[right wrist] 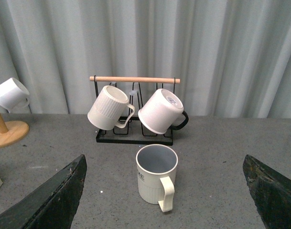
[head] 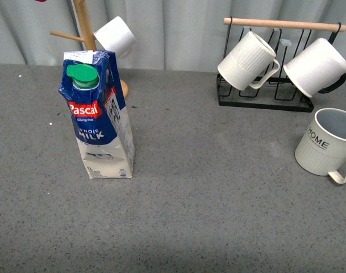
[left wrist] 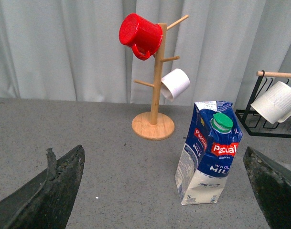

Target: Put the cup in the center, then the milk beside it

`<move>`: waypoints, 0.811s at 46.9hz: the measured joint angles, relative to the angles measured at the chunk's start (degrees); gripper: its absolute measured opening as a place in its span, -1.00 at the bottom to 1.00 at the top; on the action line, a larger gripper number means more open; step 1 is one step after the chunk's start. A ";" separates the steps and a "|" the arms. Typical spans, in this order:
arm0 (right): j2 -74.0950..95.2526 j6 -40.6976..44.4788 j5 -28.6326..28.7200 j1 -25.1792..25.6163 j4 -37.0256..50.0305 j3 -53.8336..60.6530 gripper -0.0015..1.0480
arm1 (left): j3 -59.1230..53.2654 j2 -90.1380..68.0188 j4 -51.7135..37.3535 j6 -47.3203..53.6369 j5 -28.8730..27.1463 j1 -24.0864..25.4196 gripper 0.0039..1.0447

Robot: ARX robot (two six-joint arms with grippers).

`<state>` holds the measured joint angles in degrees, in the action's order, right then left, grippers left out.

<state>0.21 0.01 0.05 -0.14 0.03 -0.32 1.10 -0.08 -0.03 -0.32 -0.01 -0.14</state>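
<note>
The cup, a cream ribbed mug lettered "HOME" with a grey-blue inside, stands upright at the table's right edge. The right wrist view shows the cup with its handle turned toward the camera. My right gripper is open, its dark fingers spread wide, the cup ahead between them and untouched. The milk, a tall blue-and-white Pascal carton with a green cap, stands on the left. My left gripper is open too, with the milk ahead and right of centre. Neither arm shows in the front view.
A black wire rack with a wooden bar holds a ribbed white mug and a smooth white mug behind the cup. A wooden mug tree behind the milk carries a red mug and a white mug. Grey curtain backs the table.
</note>
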 joint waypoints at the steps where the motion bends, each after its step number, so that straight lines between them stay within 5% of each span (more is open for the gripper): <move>1: 0.00 0.02 0.02 0.00 0.00 0.00 0.83 | 0.00 0.00 0.00 0.00 0.00 0.00 0.88; 38: 0.00 0.02 0.02 0.00 0.00 0.00 0.83 | 0.00 0.00 0.00 0.00 0.00 0.00 0.88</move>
<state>0.21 0.03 0.08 -0.14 0.03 -0.32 1.10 -0.08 -0.03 -0.32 -0.01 -0.14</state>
